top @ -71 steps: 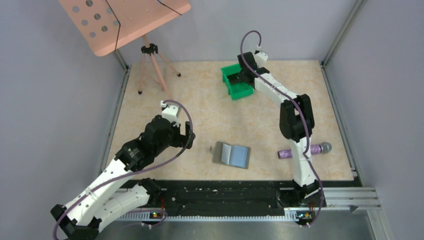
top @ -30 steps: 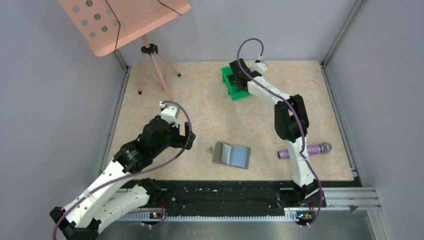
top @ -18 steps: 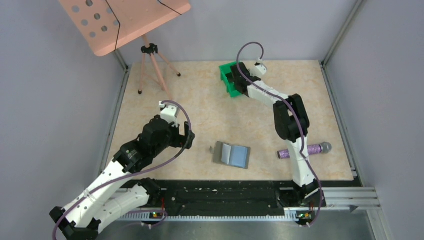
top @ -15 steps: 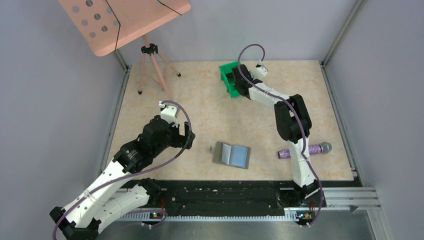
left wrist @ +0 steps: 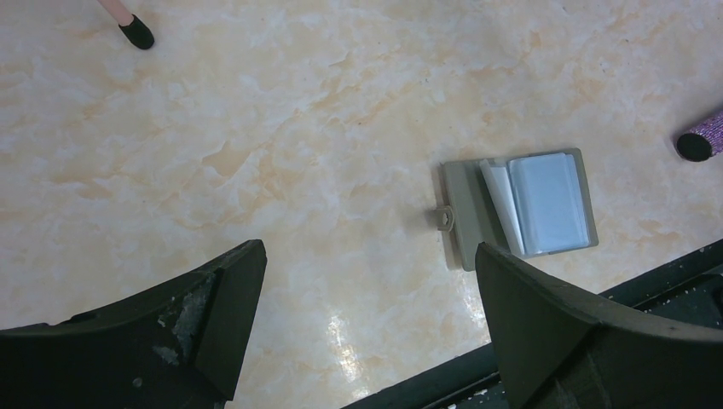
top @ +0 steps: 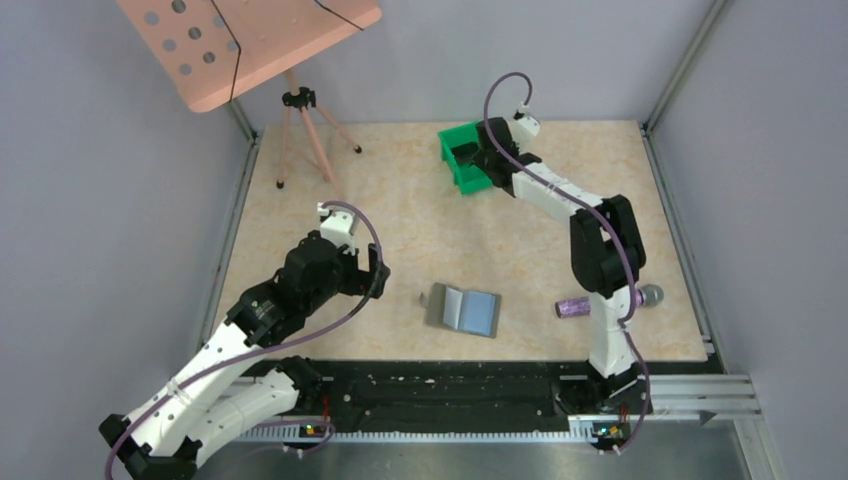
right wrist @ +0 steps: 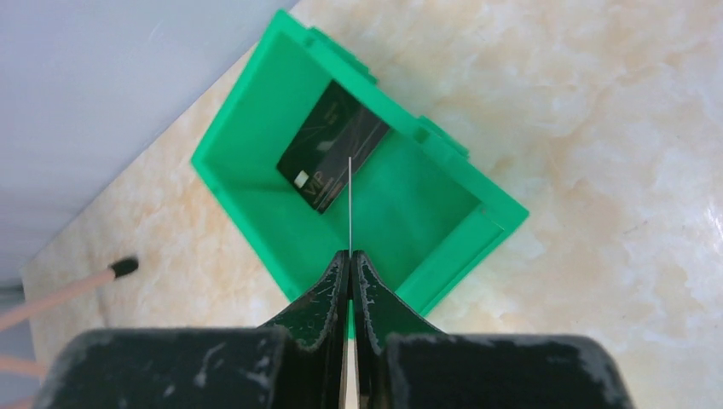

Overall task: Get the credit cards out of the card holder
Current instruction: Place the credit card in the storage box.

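Note:
The card holder (top: 463, 310) lies open on the table, grey with a light blue inner panel (left wrist: 550, 203). My left gripper (left wrist: 367, 256) hangs open above bare table just left of it, holding nothing. Far back, my right gripper (right wrist: 349, 254) is shut on a thin credit card (right wrist: 349, 204) seen edge-on, held over the green bin (right wrist: 256, 213). A black credit card (right wrist: 332, 158) lies flat on the bin's floor. In the top view the right gripper (top: 484, 160) covers part of the bin (top: 458, 150).
A purple cylinder (top: 575, 307) lies right of the card holder, partly behind the right arm. A pink perforated board on a tripod (top: 300, 100) stands at the back left; one tripod foot (left wrist: 136, 32) shows in the left wrist view. Walls enclose the table.
The right arm's elbow has moved slightly to the right and its gripper has stayed over the green bin, still pinching the card. The left arm and the card holder have not moved.

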### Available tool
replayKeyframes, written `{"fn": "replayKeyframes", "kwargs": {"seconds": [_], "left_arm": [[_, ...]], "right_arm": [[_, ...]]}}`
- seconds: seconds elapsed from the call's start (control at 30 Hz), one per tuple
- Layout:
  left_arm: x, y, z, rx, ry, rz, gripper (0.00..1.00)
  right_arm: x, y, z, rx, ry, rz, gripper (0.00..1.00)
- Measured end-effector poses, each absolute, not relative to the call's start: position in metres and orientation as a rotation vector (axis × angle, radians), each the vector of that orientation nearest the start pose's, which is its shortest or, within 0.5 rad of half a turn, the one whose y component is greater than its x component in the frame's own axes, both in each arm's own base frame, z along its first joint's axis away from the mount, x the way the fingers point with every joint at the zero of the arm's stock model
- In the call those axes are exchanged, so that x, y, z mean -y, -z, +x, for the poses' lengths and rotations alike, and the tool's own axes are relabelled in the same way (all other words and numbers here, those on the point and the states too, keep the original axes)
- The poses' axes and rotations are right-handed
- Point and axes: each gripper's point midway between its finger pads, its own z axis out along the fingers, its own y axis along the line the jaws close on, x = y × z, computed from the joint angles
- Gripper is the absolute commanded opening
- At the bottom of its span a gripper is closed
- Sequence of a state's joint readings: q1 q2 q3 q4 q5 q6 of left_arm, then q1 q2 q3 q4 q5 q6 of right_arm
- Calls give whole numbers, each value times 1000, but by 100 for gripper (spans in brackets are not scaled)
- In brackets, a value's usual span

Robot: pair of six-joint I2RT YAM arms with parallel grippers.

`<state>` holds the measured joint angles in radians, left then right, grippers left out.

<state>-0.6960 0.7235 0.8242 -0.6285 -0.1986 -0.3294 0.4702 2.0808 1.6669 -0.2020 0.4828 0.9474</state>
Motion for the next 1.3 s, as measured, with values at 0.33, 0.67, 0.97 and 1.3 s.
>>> {"fn": "replayKeyframes", "kwargs": {"seconds": [0.33,0.67,0.97,1.3], "left_arm": [[147,-213,209,-2097,411,266,99],[147,-211,209,-2101,409,267,98],[148,-209,211,-2106,406,268,99],[148,-207,211,-2111,403,270,99]], "right_arm": [[-219,-146,553,-2074,-463,307,0],[-223,-140,586,-2064,-518,22,0],[-237,-115,595,-2094,-561,-74,0],[-242,-115,603,-2072,-623,-106,0]]}}
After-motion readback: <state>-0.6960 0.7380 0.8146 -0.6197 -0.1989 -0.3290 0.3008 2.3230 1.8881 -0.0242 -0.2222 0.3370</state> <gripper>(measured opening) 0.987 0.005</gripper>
